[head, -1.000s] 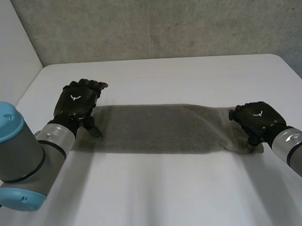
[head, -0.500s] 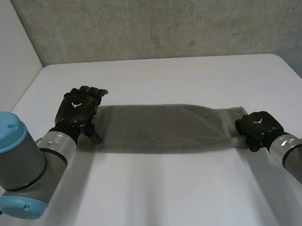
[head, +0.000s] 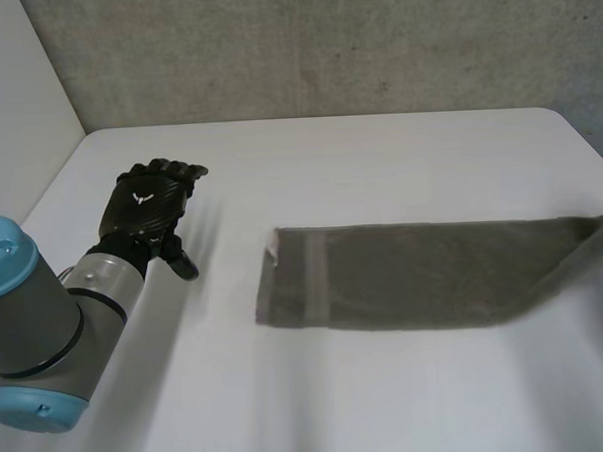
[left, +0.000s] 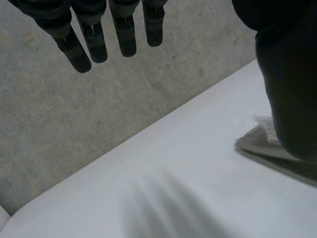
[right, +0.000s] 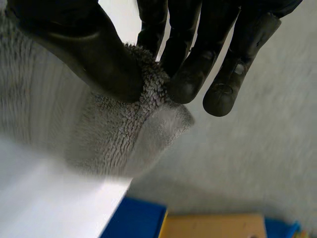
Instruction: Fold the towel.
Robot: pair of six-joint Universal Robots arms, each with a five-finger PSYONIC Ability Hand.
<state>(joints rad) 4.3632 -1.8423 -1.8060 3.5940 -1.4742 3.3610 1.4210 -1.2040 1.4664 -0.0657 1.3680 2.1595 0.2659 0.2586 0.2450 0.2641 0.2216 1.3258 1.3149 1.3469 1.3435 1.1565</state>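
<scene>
Here right hand pinches towel corner — left hand relaxed, bearing white emblem

The towel lies on the table, well right of the left robot hand.

Bare table lies open between my left hand and the towel; a concrete wall bounds the far side.
</scene>
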